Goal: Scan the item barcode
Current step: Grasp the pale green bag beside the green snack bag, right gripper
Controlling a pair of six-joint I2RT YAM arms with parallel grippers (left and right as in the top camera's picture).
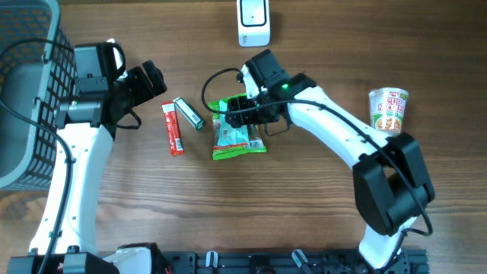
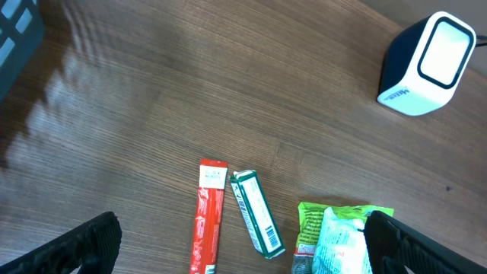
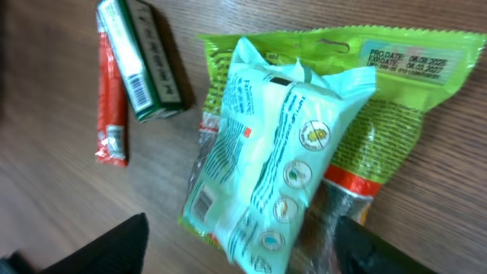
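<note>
Your right gripper (image 3: 242,232) is released, fingers astride the pale mint plastic packet (image 3: 266,152) atop the green foil pouch (image 3: 396,91). Clench mint only, barcode clear. Your left gripper (image 2: 242,228) is released too.

A grey basket (image 1: 42,19) sits at nine o'clock. A noodle cup (image 1: 389,110) lies on its side at three o'clock on the wooden table (image 1: 304,205).

Scanner (image 1: 253,21): white, at the table's top edge.
Pale pack (image 1: 230,137): lies on green pouch (image 1: 240,151), centre.
Right gripper (image 1: 237,109): over the pouch's upper end.
Red sachet (image 1: 173,128), green box (image 1: 188,113): side by side, left of pouch.
Noodle cup (image 1: 388,110): on its side, far right.
Basket (image 1: 52,23): grey, left edge.
</note>
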